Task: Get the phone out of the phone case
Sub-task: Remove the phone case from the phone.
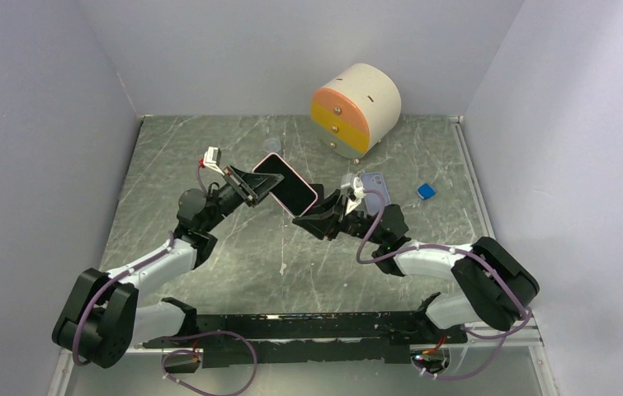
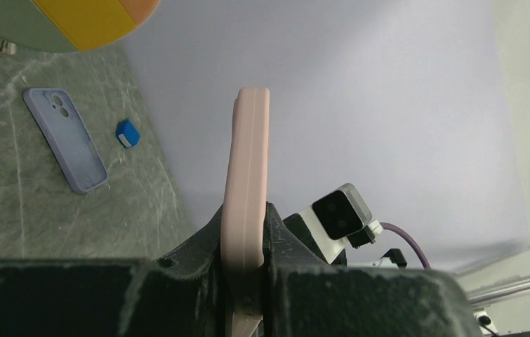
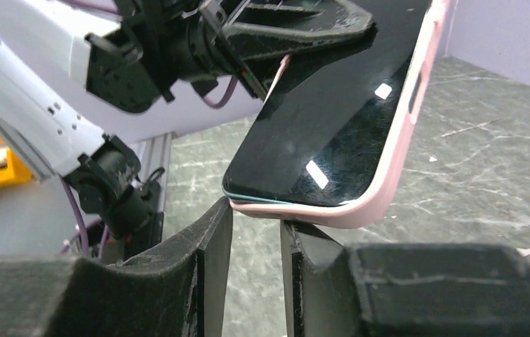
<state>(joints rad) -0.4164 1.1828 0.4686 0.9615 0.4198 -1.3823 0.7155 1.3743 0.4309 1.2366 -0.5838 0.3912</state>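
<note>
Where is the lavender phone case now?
In the top view, the lavender phone case lies flat on the table, right of centre, in front of the drawer unit, with a small blue block to its right.

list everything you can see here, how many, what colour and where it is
phone: 1, black screen, inside the pink case, held up over the table
pink case: 1, pink, around the phone, clamped by the left jaws
blue case: 1, pale blue, flat on the table, right of centre
small block: 1, blue, on the table right of the blue case
round drawer box: 1, cream with orange and yellow fronts, back of the table
table: 1, green marbled
left arm: 1, black and white, jaws shut on the pink case
right arm: 1, black and white, jaws slightly apart at the phone's lower corner, grip unclear
</note>
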